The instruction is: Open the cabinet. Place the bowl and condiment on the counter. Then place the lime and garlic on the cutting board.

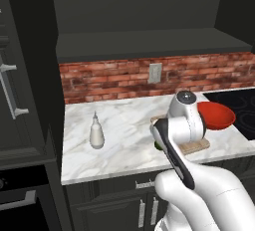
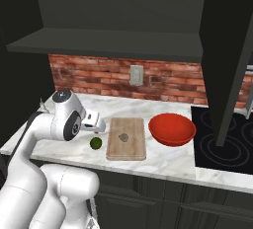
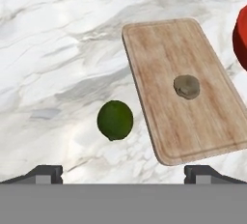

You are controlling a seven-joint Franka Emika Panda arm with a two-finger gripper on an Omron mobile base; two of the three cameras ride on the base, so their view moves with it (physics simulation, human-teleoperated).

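Note:
My gripper [image 3: 123,174] hangs open and empty over the counter [image 1: 124,125], just above the lime [image 3: 115,119]. The lime is a dark green ball lying on the marble a little left of the cutting board [image 3: 185,88]. The brownish garlic [image 3: 186,86] rests on the board near its middle. Right of the board sits the red bowl [image 2: 172,128], upright on the counter. The white condiment bottle [image 1: 96,133] stands upright on the marble to the left. The cabinet [image 1: 139,11] above is open, its dark shelf showing and one door [image 2: 225,50] swung out at the right.
A black stovetop [image 2: 222,146] lies right of the bowl. A brick backsplash [image 2: 99,77] with a wall outlet [image 2: 136,75] runs behind the counter. A tall dark side cabinet [image 1: 20,100] with a silver handle stands at the left. My arm's elbow blocks part of the board in the left base view.

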